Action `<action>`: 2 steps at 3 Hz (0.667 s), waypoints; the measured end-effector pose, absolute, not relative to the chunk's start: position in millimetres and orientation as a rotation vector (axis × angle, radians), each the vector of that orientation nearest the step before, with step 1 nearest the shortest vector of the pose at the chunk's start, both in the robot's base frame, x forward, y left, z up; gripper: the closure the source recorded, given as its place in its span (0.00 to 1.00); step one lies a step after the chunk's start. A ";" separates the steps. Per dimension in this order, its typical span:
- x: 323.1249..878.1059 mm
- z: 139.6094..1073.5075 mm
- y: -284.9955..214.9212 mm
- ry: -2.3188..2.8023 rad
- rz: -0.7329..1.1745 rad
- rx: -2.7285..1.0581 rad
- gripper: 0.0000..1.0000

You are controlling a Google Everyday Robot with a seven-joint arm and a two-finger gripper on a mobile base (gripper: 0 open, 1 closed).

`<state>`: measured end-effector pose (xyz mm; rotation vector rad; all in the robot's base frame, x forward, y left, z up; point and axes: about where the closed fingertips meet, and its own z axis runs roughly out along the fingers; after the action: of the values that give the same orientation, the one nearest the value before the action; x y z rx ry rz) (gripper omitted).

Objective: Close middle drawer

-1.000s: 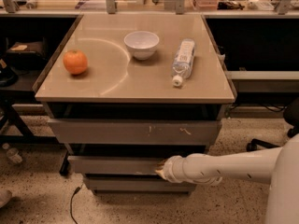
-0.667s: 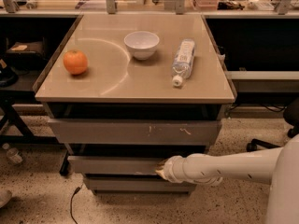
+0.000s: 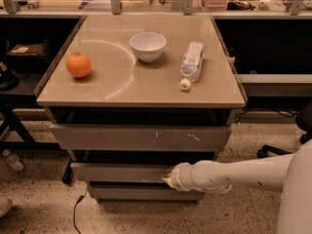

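The middle drawer [image 3: 117, 172] is a plain grey front below the taller top drawer [image 3: 122, 137] with pale scratch marks. It stands out a little from the cabinet, with a dark gap above it. My gripper [image 3: 168, 176] is at the end of the white arm coming in from the lower right. Its tip is against the right part of the middle drawer's front. The narrow bottom drawer [image 3: 141, 192] lies just beneath.
On the tan tabletop [image 3: 122, 89] are an orange [image 3: 78, 64], a white bowl [image 3: 147, 46] and a lying water bottle [image 3: 190, 63]. Dark shelving stands on both sides. A black cable [image 3: 75, 209] and a small bottle [image 3: 12, 161] lie on the speckled floor.
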<state>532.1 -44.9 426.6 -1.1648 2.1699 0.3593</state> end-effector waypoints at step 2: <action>532.1 426.6 -44.8 2.170 0.359 -1.165 0.00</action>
<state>532.1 -44.8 426.6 -1.1649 2.1699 0.3594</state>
